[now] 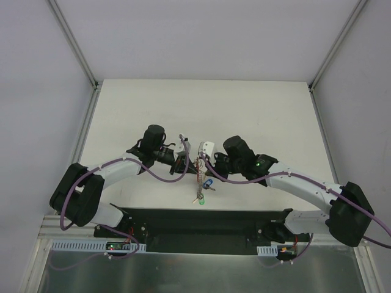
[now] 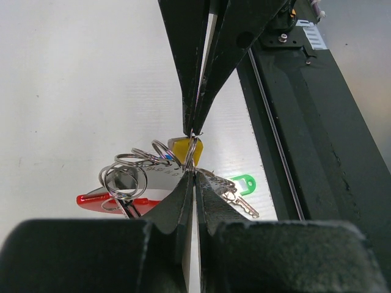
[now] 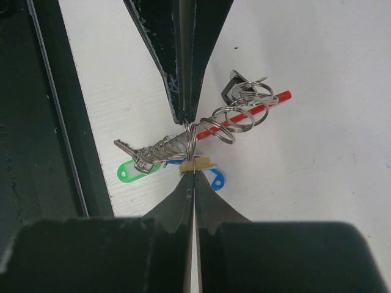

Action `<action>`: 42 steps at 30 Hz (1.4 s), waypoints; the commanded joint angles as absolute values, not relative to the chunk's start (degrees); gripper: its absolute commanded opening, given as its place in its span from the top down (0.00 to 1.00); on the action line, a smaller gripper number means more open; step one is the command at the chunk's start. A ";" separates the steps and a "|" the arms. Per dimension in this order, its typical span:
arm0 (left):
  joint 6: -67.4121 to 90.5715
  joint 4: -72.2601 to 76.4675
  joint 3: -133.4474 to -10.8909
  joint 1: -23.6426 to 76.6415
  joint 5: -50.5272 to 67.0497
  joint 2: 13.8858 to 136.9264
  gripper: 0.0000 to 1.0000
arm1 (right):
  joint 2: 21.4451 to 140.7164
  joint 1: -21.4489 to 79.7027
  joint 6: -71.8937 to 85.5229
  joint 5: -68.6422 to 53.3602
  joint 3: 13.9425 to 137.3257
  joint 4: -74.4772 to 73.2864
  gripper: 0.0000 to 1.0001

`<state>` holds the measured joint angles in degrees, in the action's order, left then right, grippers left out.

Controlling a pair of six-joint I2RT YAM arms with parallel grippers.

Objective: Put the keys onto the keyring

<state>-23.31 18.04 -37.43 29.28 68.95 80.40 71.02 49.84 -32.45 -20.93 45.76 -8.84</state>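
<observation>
left gripper [image 2: 194,176] clamped on keyring [image 3: 192,139] | right gripper [image 3: 194,174] pinching the same ring, opposite side | keys [image 3: 131,173] bunched at 8 o'clock (right wrist view), over the table near its front edge | light, stiff, slippery wire: grip flat across it

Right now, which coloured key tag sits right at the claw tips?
The yellow tag: it sits right where the left claw and right claw meet. The green tag and blue tag lie off to the sides.

Left arm [image 1: 116,168]: reaches toward 3 o'clock.
Right arm [image 1: 299,183]: reaches toward 9 o'clock.
Left hand [image 2: 194,176]: fingers pressed together.
Right hand [image 3: 194,176]: fingers pressed together, tip-to-tip with left.
</observation>
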 commanded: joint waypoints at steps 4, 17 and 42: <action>-25.05 18.28 -39.64 30.15 71.63 80.77 1.00 | 70.93 50.27 -33.57 -22.85 47.73 -7.03 0.99; -18.39 17.49 -40.34 30.06 51.54 79.63 1.00 | 70.05 50.19 -30.85 -14.07 46.58 -6.77 0.99; -11.33 18.98 -41.23 26.02 55.61 81.56 1.00 | 67.50 50.10 -30.23 -13.89 48.07 -11.07 0.99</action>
